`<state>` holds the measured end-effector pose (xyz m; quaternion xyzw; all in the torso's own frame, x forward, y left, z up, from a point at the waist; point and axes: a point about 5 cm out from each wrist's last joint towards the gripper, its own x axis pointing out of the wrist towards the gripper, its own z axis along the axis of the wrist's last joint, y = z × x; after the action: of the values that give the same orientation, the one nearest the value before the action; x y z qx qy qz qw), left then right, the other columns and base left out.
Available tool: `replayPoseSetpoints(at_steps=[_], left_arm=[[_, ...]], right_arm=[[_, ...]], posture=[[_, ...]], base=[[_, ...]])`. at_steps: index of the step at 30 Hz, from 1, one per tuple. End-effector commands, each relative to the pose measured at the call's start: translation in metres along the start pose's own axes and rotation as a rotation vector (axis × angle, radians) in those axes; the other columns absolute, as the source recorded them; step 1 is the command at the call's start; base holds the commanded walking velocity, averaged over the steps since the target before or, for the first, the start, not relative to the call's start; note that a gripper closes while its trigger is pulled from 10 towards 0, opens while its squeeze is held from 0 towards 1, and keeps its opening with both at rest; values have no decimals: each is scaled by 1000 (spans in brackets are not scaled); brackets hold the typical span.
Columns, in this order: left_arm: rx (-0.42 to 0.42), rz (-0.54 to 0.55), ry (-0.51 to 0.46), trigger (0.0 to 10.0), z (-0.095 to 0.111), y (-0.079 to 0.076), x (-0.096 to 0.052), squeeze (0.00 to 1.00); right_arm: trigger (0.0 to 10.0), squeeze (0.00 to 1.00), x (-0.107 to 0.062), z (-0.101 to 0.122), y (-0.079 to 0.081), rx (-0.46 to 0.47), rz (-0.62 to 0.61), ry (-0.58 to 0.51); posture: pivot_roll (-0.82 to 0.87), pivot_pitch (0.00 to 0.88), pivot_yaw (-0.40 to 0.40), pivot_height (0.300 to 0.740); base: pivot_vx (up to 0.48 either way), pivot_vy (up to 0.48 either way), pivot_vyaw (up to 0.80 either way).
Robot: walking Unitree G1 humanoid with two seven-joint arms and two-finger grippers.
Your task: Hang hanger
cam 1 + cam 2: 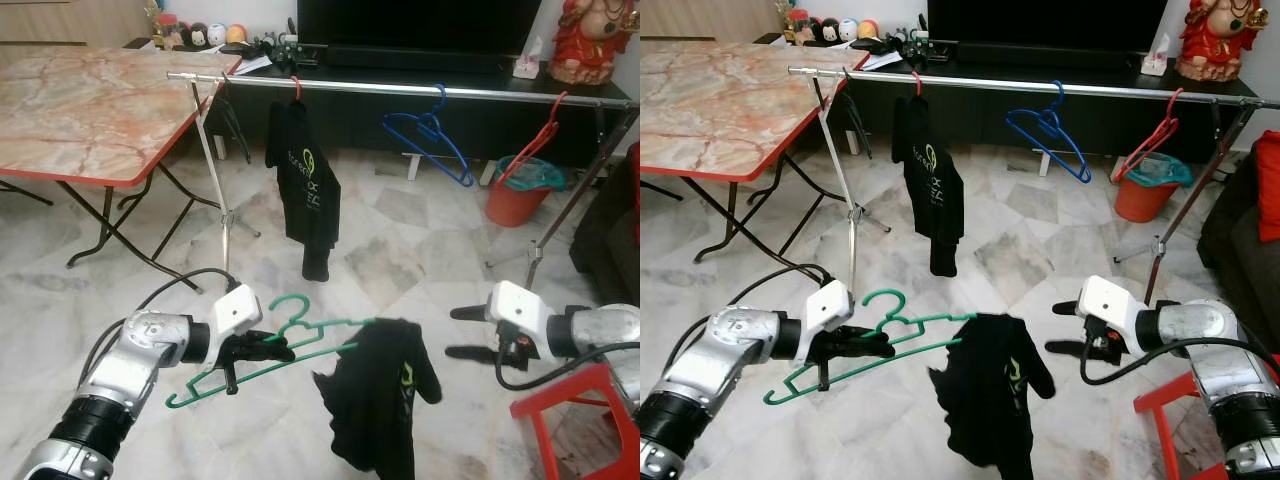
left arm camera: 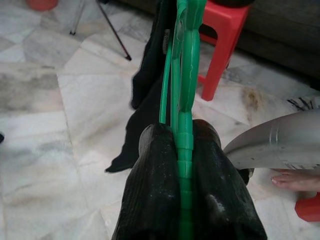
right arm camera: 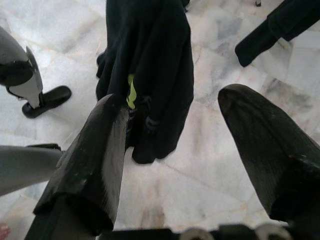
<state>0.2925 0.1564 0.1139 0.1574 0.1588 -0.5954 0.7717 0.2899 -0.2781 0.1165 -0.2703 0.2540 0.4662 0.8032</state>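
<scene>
Left gripper (image 1: 262,347) clamps the green hanger (image 1: 290,345) below the rail (image 1: 400,88); its shirt (image 1: 385,405) hangs limp, lopsided; right gripper (image 1: 470,333) gapes empty.

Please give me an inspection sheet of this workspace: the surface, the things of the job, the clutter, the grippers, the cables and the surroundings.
Surface: pale marble-tile floor.
Job's things: green plastic hanger carrying a black shirt on one end; long silver clothes rail holding another black shirt, a blue hanger and a red hanger.
Clutter: orange bucket; small toys on the TV cabinet.
Grippers: left gripper clamped on the green hanger; right gripper open, beside the held shirt, not touching.
Cables: black cables on both arms.
Surroundings: marble-pattern folding table, red plastic stool, black television.
</scene>
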Motion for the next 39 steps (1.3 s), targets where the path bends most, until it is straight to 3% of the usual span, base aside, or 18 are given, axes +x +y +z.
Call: replayPoseSetpoints(at_steps=[1,7,8,14,36,37,38,39], left_arm=[[29,-4,-29,0,11,3,-5,0],[19,-14,-46,0,14,2,-6,0],[17,-24,-49,0,16,1,-4,0],[7,-51,-55,0,20,-1,-2,0],[-34,-123,-118,0,30,-10,7,0],[-35,-123,-119,0,30,-11,8,0],[-36,-123,-120,0,30,-11,8,0],[-37,-124,-121,0,30,-11,8,0]], right_arm=[[10000,1000,-5,0,-2,-10,2,1],[10000,1000,-4,2,-1,-32,9,-19],[10000,0,-1,3,0,-48,13,-27],[10000,0,9,2,10,-60,78,-59],[9922,0,45,-7,23,-59,38,-47],[863,0,46,-6,23,-56,34,-62],[863,0,46,-5,22,-56,32,-66],[0,0,47,-5,23,-55,36,-72]], posture=[[-120,0,-17,740],[-123,0,-20,740],[-123,0,-20,740],[-118,0,-20,740],[-113,0,-30,740],[-113,0,-30,740],[-113,0,-30,740],[-113,0,-30,740]], base=[[0,0,0],[0,0,0],[0,0,0],[0,0,0],[0,0,0],[0,0,0],[0,0,0],[0,0,0]])
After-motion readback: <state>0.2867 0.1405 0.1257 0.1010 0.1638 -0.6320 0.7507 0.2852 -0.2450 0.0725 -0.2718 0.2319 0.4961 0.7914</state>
